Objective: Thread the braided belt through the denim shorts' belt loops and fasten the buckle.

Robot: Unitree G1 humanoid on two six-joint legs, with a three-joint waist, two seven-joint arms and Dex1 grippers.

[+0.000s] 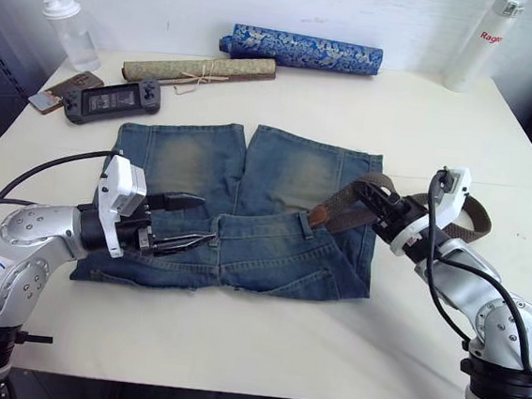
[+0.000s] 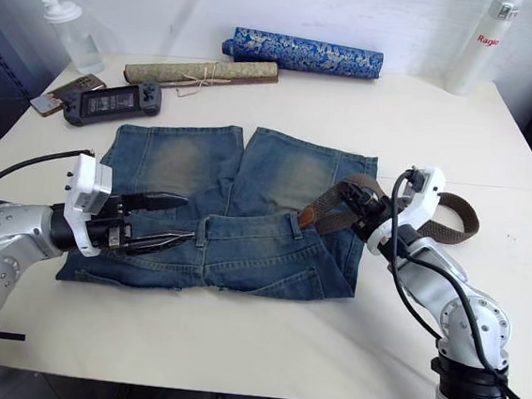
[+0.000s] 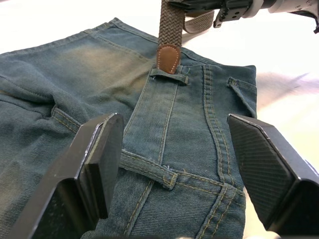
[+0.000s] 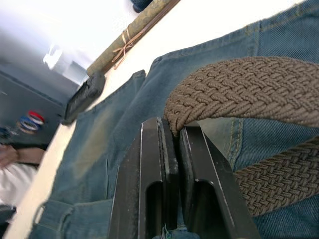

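Faded blue denim shorts (image 1: 246,207), brown woven braided belt (image 1: 360,204) tipped tan, blue patterned roll (image 1: 301,49).

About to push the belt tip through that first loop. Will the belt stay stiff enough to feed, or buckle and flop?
Likely floppy: the belt curves and doubles back where the right gripper pinches it. Its leather tip looks stiffer and may lead into the loop. The weave looks grippy, so slipping seems unlikely.

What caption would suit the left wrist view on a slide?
Open left tool over faded blue denim shorts, facing the dark-brown braided belt's tan leather tip at a belt loop.
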